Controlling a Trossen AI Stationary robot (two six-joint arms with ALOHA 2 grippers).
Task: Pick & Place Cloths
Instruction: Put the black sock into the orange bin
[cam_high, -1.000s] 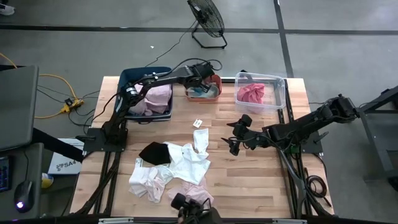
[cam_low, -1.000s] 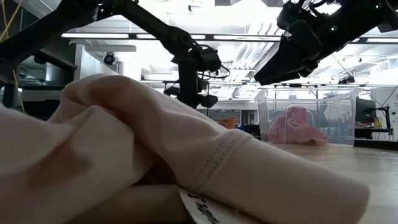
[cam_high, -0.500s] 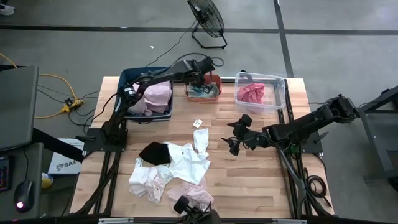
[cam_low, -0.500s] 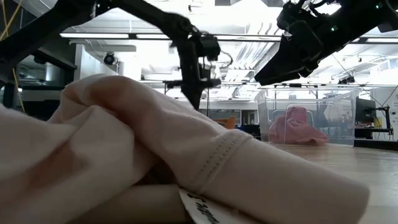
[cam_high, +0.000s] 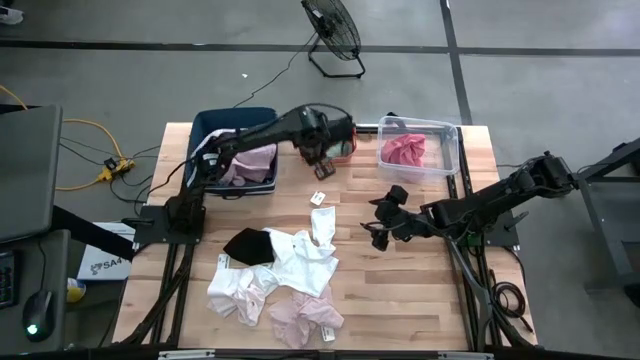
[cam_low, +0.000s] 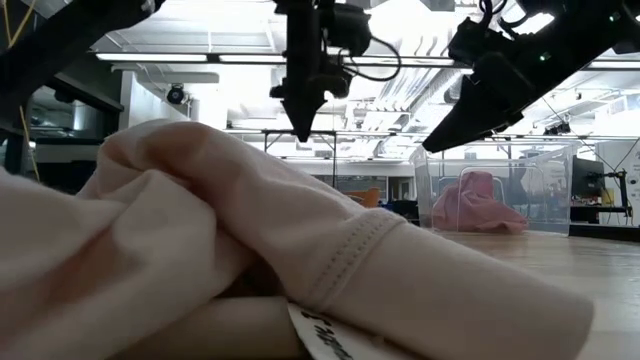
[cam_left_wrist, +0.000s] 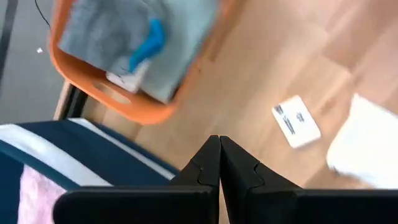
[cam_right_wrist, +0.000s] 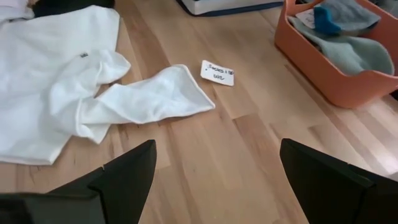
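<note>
Closest to the front edge, the pile of cloths (cam_high: 275, 275) lies loose on the table (cam_high: 400, 290): pale pink garment (cam_high: 305, 318) nearest, white pieces above it, the black piece (cam_high: 247, 246) at the pile's left, a white sleeve (cam_right_wrist: 149, 94) trailing toward a small paper tag (cam_high: 319, 198). My right gripper (cam_high: 382, 224) hovers just right of that pile, fingers spread wide, nothing in them. Farther back, my left gripper (cam_high: 325, 165) hangs in front of the orange bin (cam_left_wrist: 118, 93), fingers pressed together and empty, with teal and grey fabric already lying in that bin. Pink cloth sits in the blue bin (cam_high: 205, 125) and the clear bin (cam_high: 448, 135) at the back. The risk from here, I reckon: these pieces overlap, so pinching the sleeve could drag the whole white garment, or I'd nip the tag instead of fabric.
</note>
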